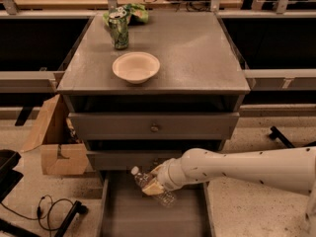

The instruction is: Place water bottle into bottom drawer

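Note:
The water bottle, clear ribbed plastic with a white cap, lies tilted with the cap up-left, held just above the bottom drawer, which is pulled open below the grey cabinet. My gripper at the end of the white arm is shut on the bottle's middle, over the rear part of the open drawer. The bottle's lower end sticks out below the gripper. The drawer floor around it looks bare.
On the cabinet top stand a green drink can, a cream bowl and a green bag. An open cardboard box sits left of the cabinet. Black cables lie on the floor at left.

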Robot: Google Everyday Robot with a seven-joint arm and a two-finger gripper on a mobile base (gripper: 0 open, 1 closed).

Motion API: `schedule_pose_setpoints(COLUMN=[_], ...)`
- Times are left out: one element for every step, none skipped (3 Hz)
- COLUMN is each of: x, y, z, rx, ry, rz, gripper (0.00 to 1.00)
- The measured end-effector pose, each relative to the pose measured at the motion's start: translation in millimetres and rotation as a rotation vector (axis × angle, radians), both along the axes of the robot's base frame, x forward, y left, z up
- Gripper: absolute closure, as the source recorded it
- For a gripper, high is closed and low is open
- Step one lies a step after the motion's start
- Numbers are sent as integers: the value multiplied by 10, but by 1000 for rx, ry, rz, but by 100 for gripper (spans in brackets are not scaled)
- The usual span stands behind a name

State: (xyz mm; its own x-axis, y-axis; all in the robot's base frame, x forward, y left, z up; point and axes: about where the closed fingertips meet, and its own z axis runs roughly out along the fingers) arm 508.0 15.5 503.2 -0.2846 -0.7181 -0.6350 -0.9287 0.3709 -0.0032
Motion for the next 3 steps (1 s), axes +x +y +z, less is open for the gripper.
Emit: schedule_pose_setpoints(x=[158, 257, 326], y=[-331, -609, -705], z=[-589, -1373, -1907], rx=[-8, -21, -77], ry=[6, 30, 83], rz=[-21, -43, -41], gripper=[100, 100, 100])
